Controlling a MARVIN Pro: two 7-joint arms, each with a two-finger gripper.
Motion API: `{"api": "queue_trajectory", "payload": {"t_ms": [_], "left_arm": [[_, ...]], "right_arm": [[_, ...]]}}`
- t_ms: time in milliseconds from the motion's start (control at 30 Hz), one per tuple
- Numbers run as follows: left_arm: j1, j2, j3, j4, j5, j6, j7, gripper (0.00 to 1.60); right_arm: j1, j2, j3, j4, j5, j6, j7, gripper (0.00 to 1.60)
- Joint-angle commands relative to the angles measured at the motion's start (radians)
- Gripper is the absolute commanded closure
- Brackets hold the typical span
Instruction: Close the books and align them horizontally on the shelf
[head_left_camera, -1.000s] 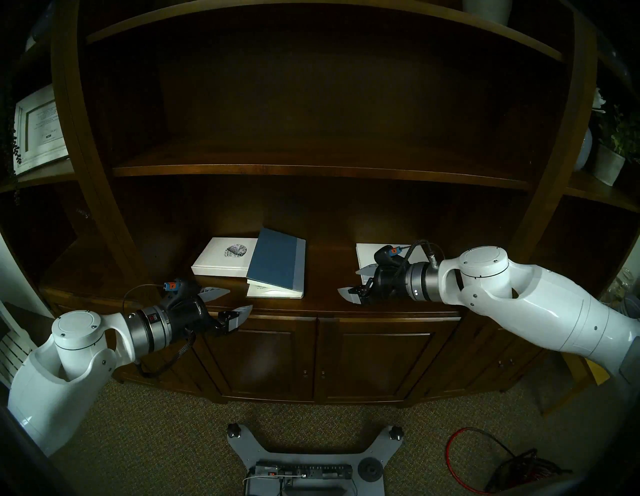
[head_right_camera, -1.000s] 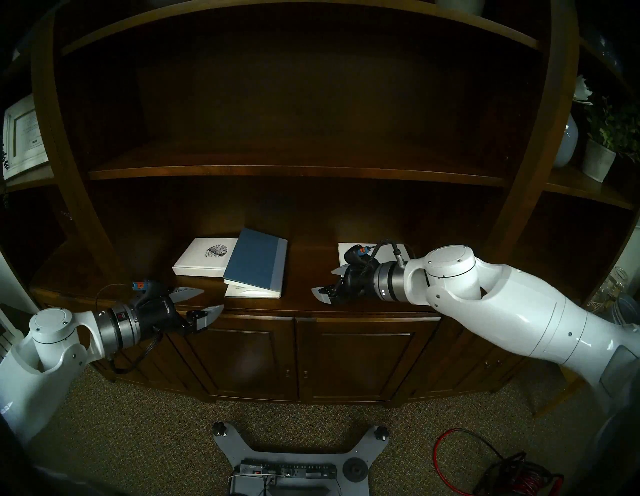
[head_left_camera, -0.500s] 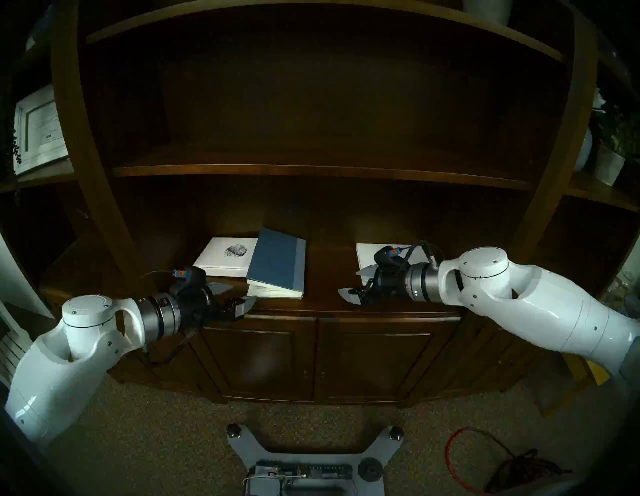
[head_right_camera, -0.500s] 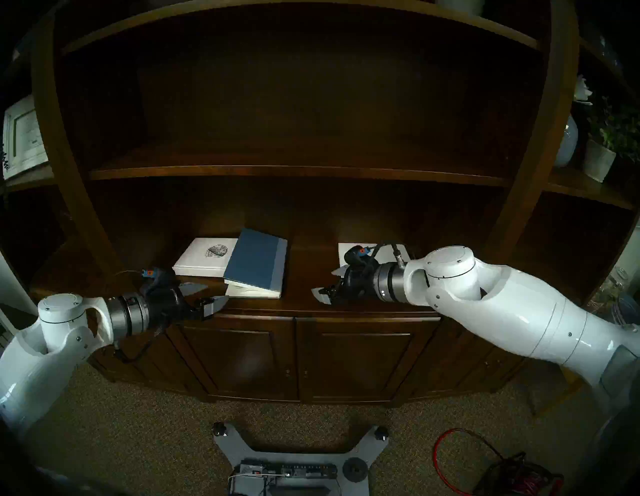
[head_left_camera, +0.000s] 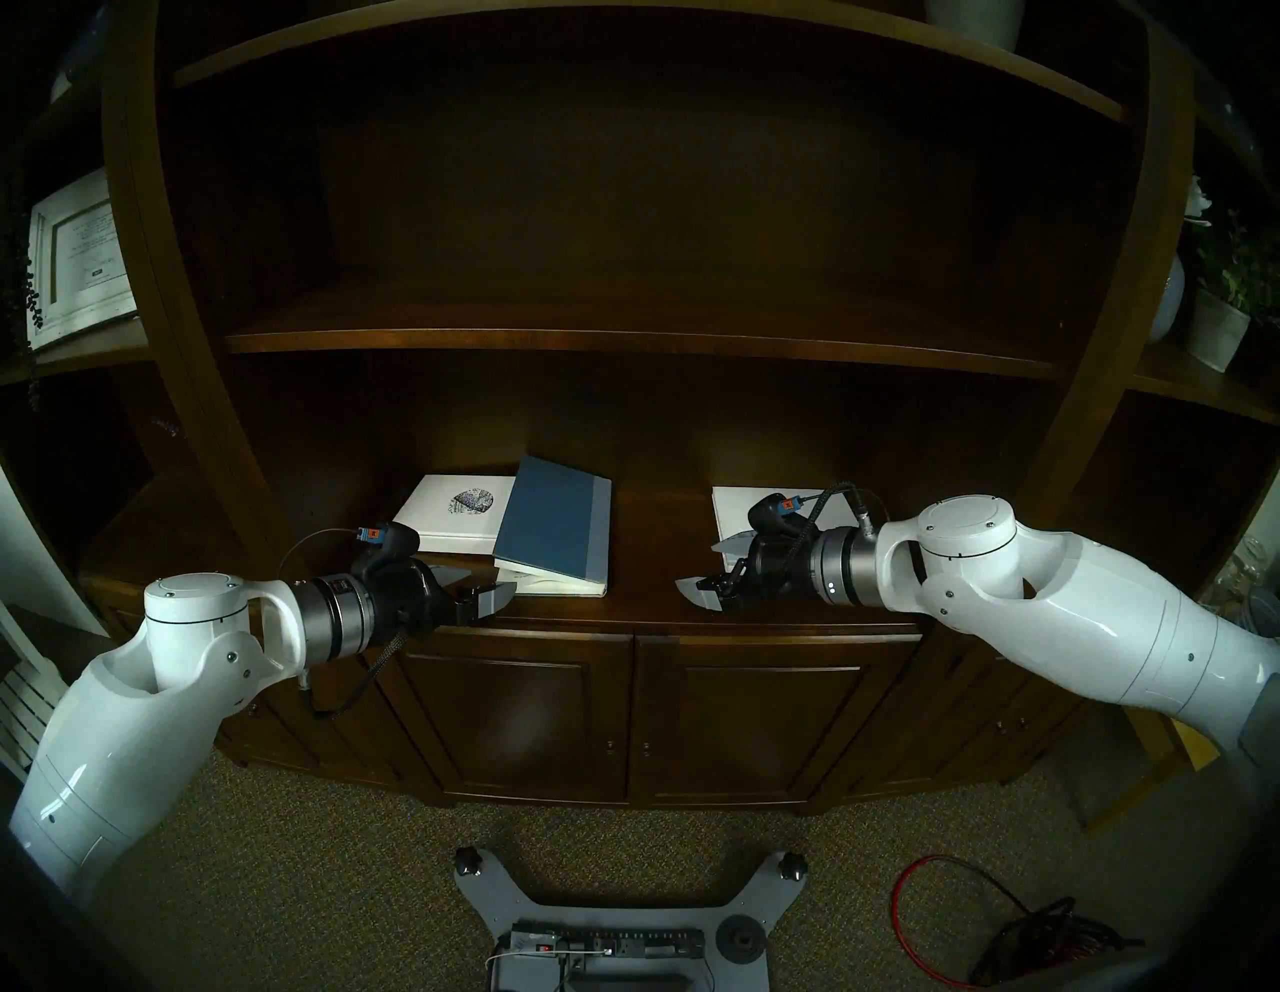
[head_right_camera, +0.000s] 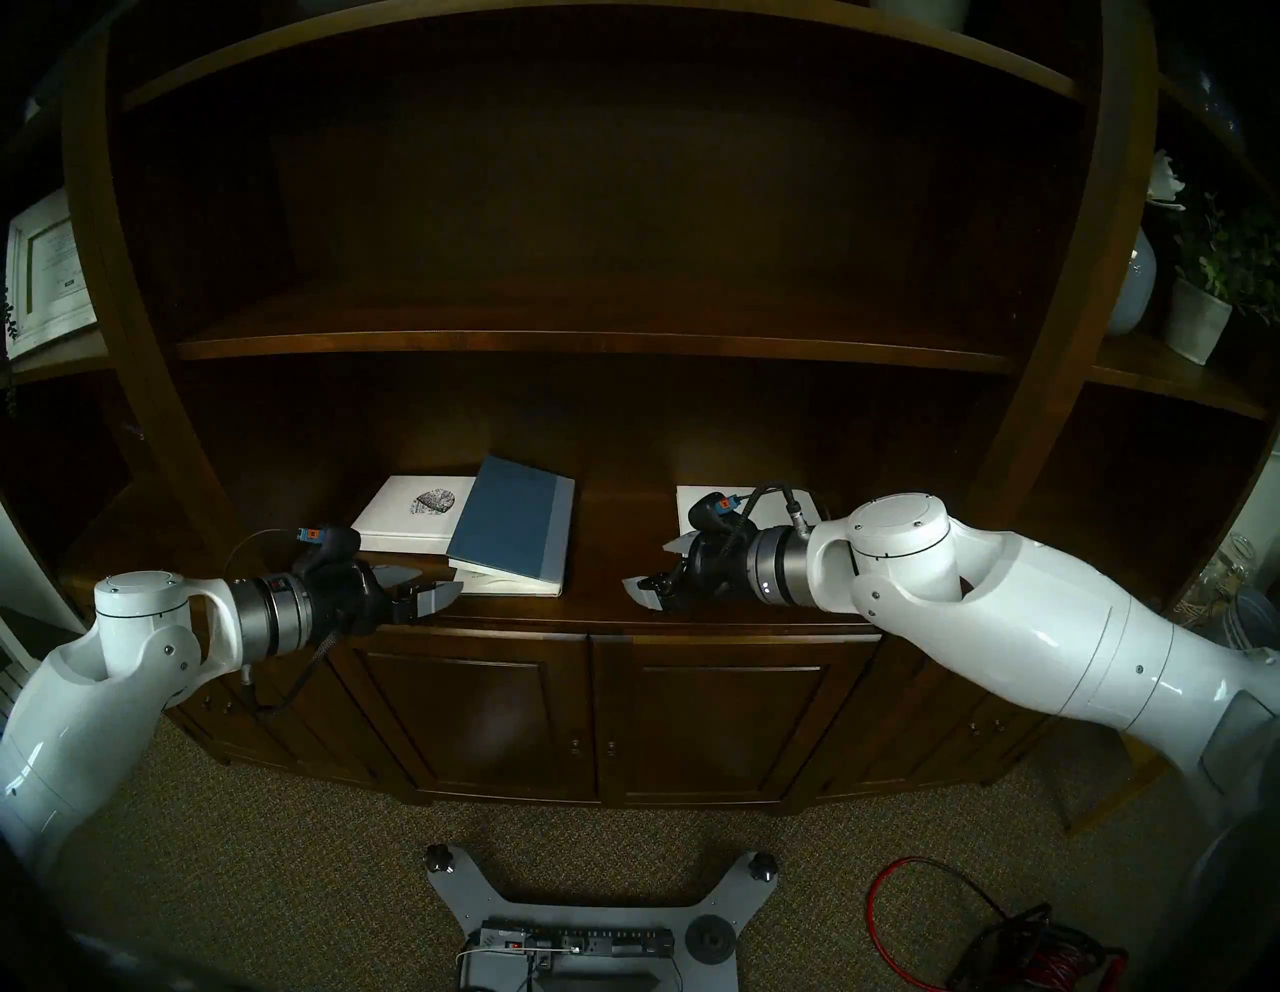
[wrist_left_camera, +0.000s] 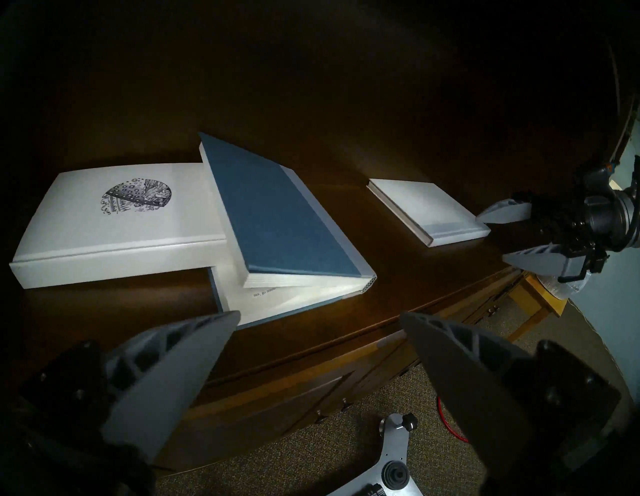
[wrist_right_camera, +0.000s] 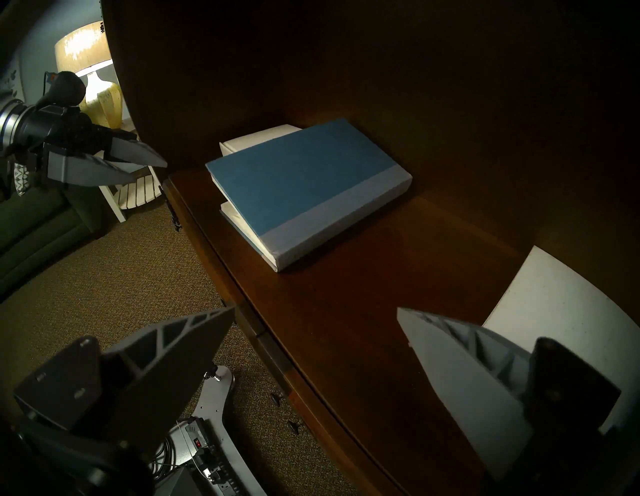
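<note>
On the dark wooden shelf (head_left_camera: 644, 603) lie three books. A white book with an oval illustration (head_left_camera: 454, 512) lies closed at the left. A blue book (head_left_camera: 554, 523) lies half open, its upper half resting on the white book's edge (wrist_left_camera: 277, 214). A plain white book (head_left_camera: 731, 506) lies closed at the right, partly hidden by my right wrist. My left gripper (head_left_camera: 490, 585) is open and empty, just left of the blue book's front corner (wrist_left_camera: 320, 315). My right gripper (head_left_camera: 699, 564) is open and empty, beside the plain white book (wrist_right_camera: 554, 311).
A thinner shelf board (head_left_camera: 623, 343) runs above the books. Panelled cabinet doors (head_left_camera: 526, 713) are below the ledge. A white-framed picture (head_left_camera: 76, 256) stands far left and a potted plant (head_left_camera: 1226, 312) far right. My base (head_left_camera: 609, 928) and a red cable (head_left_camera: 928, 914) lie on the carpet.
My left arm has moved slightly to the right, bringing its open gripper closer to the blue book's front left corner. The right arm and the books have not moved.
</note>
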Motion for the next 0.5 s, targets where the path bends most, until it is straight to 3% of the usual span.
{"api": "queue_trajectory", "payload": {"t_ms": [0,467], "left_arm": [[-0.116,-0.021,0.015,0.012,-0.034,0.006,0.018,0.0],[-0.221,-0.101,0.115,0.079,-0.061,0.045,0.083,0.0]], "right_arm": [[0.024,-0.001,0.021,-0.006,-0.001,-0.008,-0.001,0.0],[0.025,-0.001,0.016,-0.006,0.001,-0.008,-0.004,0.0]]}}
